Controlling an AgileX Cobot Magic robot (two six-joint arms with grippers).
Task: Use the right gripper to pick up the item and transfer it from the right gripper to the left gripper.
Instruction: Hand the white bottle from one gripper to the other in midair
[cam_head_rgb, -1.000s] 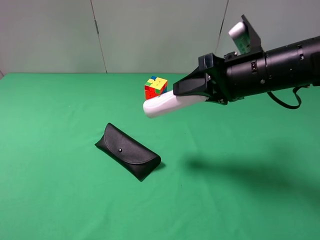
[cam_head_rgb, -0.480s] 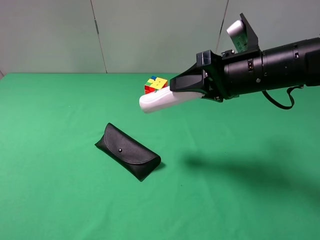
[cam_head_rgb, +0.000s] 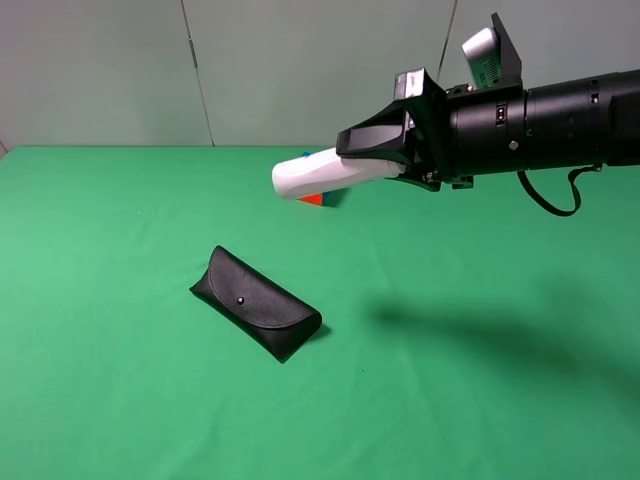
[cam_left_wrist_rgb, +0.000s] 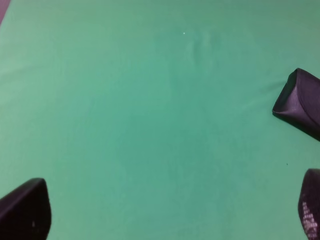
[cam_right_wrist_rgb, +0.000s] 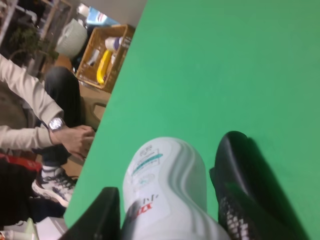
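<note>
So: right gripper (cam_head_rgb: 378, 158) pinches item (cam_head_rgb: 312, 176), aloft and level over desk's (cam_head_rgb: 120, 400) middle, white base jutting toward left edge, free for taking. Left gripper (cam_left_wrist_rgb: 168, 207) spread wide, poised near glasses case (cam_left_wrist_rgb: 300, 102).

Left pincer (cam_left_wrist_rgb: 165, 212) fingertips (cam_left_wrist_rgb: 22, 210) spread wide above green surface (cam_left_wrist_rgb: 150, 115). Black glasses case (cam_left_wrist_rgb: 300, 102) lies on surface, cut off by frame edge, near one fingertip, not touching.
</note>
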